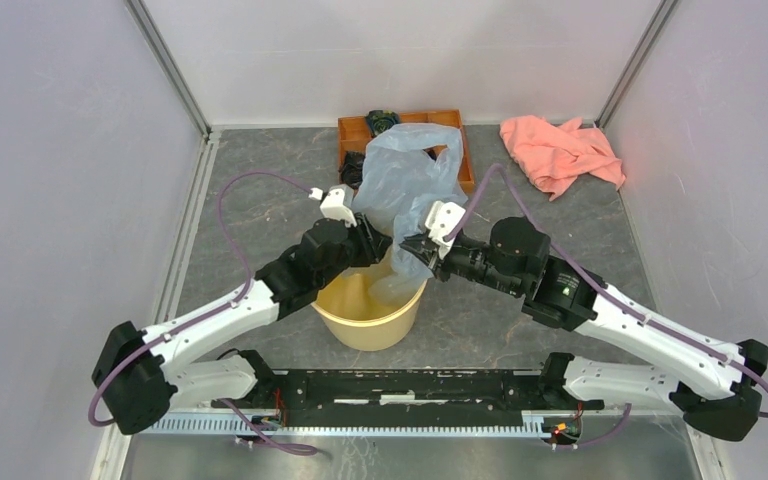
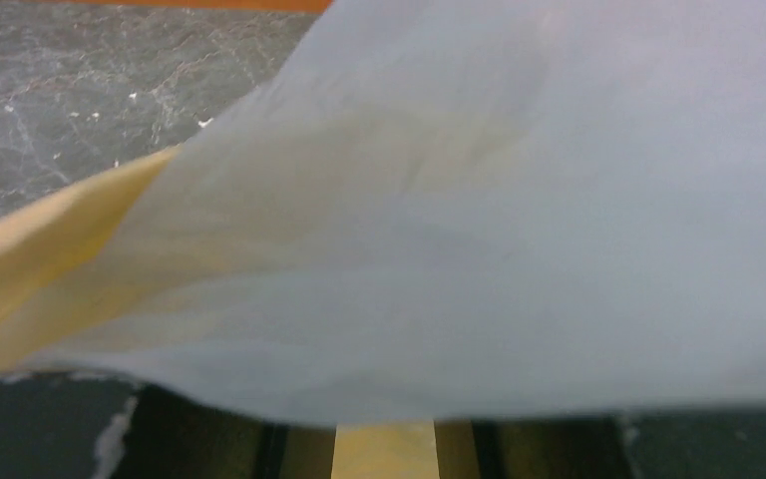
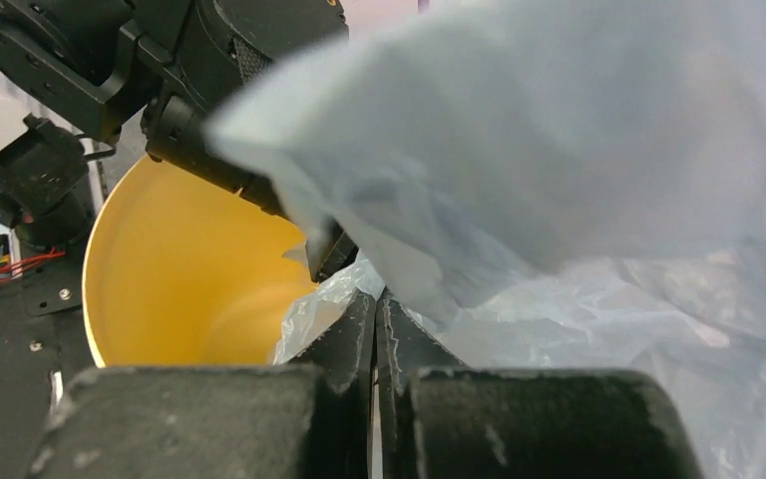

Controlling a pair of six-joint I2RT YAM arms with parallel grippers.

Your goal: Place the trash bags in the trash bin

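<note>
Trash bag (image 1: pixel 405 175) sits mostly above the trash bin (image 1: pixel 365 328), only its lower end hanging inside; the rest billows up past the far rim toward the wooden tray (image 1: pixel 352 128). Right pincer (image 3: pixel 375 304) is closed over the bin mouth, film nipped at its tips. Left pincer (image 1: pixel 367 240) is buried in plastic, partly open, I can't tell whether it's moving. I read this as mid-stuffing; next move needs the bulk pushed down without tipping the bin

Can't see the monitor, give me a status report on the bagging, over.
Right gripper shut on trash bag. Left gripper at bag, partly open, movement unclear. Bag mostly above trash bin, bottom inside. Nothing blocking.
</note>
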